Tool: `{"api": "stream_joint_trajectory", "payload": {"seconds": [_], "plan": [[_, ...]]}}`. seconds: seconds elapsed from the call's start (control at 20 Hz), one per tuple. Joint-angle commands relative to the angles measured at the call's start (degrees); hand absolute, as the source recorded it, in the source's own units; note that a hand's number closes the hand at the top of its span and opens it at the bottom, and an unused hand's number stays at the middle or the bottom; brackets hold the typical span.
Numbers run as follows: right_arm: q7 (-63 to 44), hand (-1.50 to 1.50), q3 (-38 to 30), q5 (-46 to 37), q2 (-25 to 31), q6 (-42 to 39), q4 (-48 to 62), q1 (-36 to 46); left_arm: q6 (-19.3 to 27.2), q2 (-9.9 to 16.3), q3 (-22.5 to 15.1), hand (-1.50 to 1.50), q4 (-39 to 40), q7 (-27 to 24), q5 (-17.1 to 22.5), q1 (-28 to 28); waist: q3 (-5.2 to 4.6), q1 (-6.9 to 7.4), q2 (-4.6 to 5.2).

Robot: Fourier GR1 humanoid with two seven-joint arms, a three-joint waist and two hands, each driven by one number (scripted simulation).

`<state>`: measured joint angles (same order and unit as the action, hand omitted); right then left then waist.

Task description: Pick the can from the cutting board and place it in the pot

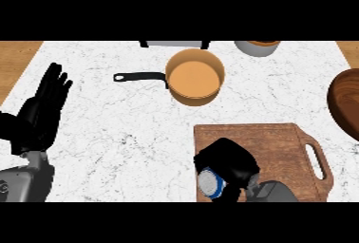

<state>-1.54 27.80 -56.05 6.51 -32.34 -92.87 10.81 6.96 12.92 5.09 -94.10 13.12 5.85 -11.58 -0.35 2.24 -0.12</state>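
A: Status on the can (210, 184)?

B: On the cutting board (280, 142), near-left corner. Right hand (228, 161) fingers curled round it, mostly hiding it. Looks tipped: blue-rimmed end faces the near-left, so long axis likely runs up under the palm.

A: Pot?

B: Copper pot (196, 76), black handle pointing left, sits well beyond the board on the tabletop (126, 128), slightly left of the can. Right hand is clearly the nearer one.

A: Left hand?

B: Left hand (42, 114) resting at left edge, fingers straight, holding nothing.

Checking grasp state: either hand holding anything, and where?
Right hand is curled round the can, over its side, above the cutting board. Left hand holds nothing.
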Motion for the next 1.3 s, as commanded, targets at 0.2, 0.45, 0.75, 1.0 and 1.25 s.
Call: {"api": "stream_joint_trajectory", "payload": {"seconds": [0.2, 0.45, 0.75, 1.0, 1.25], "plan": [[-24.6, 1.5, 10.0, 4.0, -6.4, 10.0, 1.3, 7.8, -0.6, -1.3, -2.4, 0.0, 0.4, 0.3, -0.4, -2.0, 0.22, 3.07, 0.46], [-36.6, 1.5, 12.3, 6.4, -6.5, 24.4, -4.4, 12.7, 0.5, -1.7, -2.4, 0.0, 1.4, 1.1, -0.9, -3.0, 0.34, 2.48, -0.31], [-53.3, 1.5, 13.6, 0.3, -6.5, 37.7, -7.0, 26.0, 0.1, -0.8, -1.5, 0.0, 2.6, 0.8, -1.0, -2.9, 0.07, 2.37, -0.68], [-66.8, 1.5, 13.8, -1.8, -6.5, 46.0, -2.7, 38.8, -0.1, -1.9, -2.1, 0.0, 4.2, -0.1, -0.8, -3.8, 0.1, 1.78, 0.0], [-74.7, 1.5, 12.0, -2.4, -6.5, 48.0, 4.8, 48.8, 0.6, -0.9, -0.9, 0.0, 2.3, 1.8, -0.7, -4.1, 0.19, 1.57, -0.05]]}}
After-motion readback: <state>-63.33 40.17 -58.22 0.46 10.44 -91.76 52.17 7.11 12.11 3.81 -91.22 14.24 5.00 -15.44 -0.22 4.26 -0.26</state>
